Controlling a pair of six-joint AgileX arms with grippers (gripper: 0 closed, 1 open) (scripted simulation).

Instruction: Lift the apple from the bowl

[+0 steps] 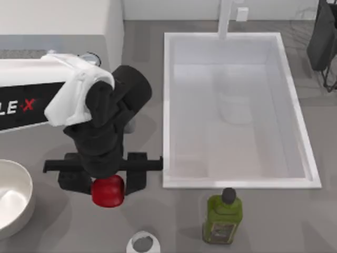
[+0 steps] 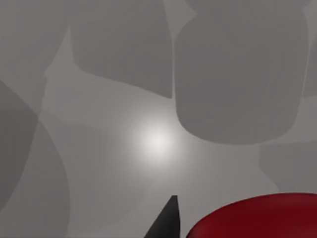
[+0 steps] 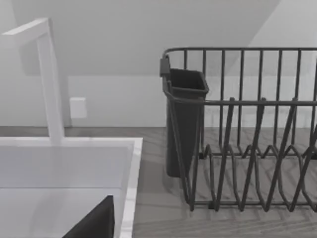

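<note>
Apple [image 1: 108, 191] round, no long axis, held in left pincer [image 1: 105, 182], right of bowl [image 1: 13, 203].

Overhead downward view, two close, perhaps low, wrist views

A rendered kitchen counter here: white sink [image 1: 237, 110] with faucet [image 3: 49, 74], dark wire dish rack [image 3: 247, 139] beside it, green bottle [image 1: 223, 217] and white bowl [image 1: 13, 197] on the grey worktop [image 1: 295, 221]
</note>
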